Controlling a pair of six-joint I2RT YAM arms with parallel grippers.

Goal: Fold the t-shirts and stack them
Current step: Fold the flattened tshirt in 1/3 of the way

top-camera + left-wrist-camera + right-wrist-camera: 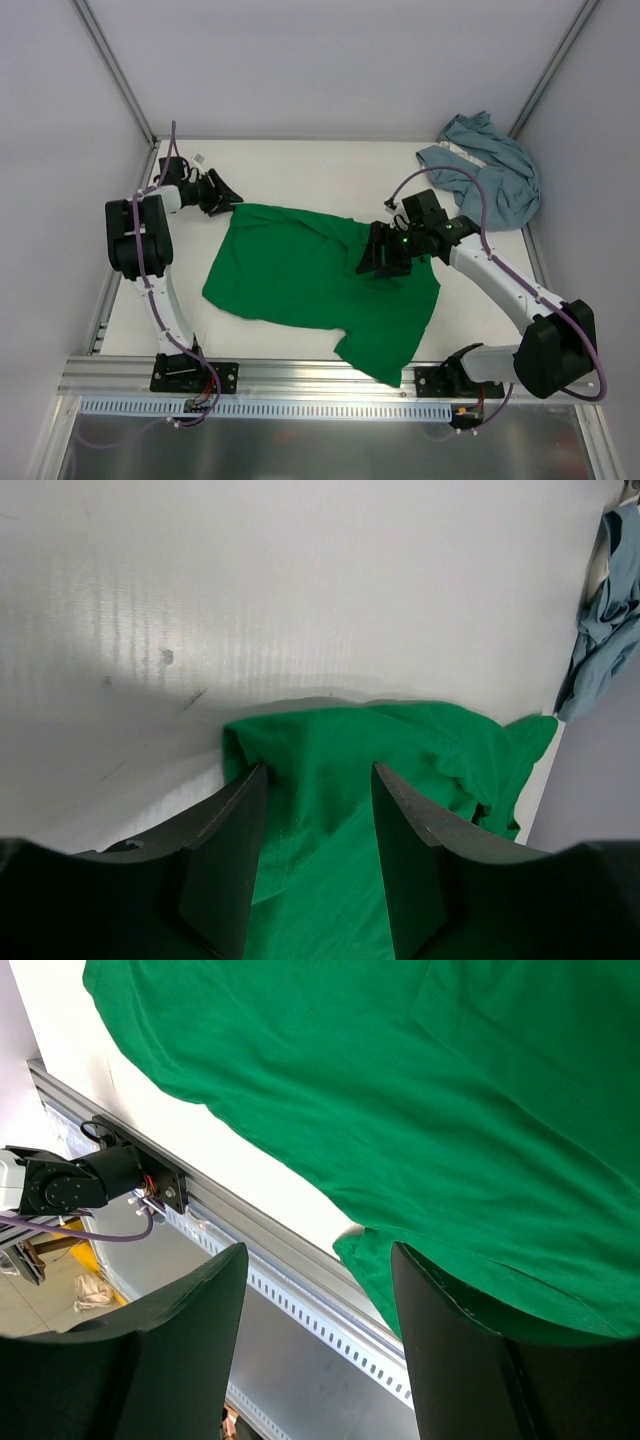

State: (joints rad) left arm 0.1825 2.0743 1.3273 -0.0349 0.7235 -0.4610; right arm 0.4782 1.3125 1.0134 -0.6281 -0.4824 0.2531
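Green t-shirt (300, 285) is spread but rumpled mid-table (300, 170). Blue-grey t-shirt (490, 175) is bunched in the far right corner, well apart. Left gripper (318, 780) has its jaws apart, straddling the green shirt's far-left corner, not clamped. Right gripper (320, 1260) is partly open above the shirt's right side. Suggest both pinch low on a single layer, then tension flat before folding.

A white surface (300, 170) sits boxed in by pale grey walls (330, 60) — metal posts (113, 70) slant up at its far corners. An aluminium rail (290, 375) edges the near side; the light is even.
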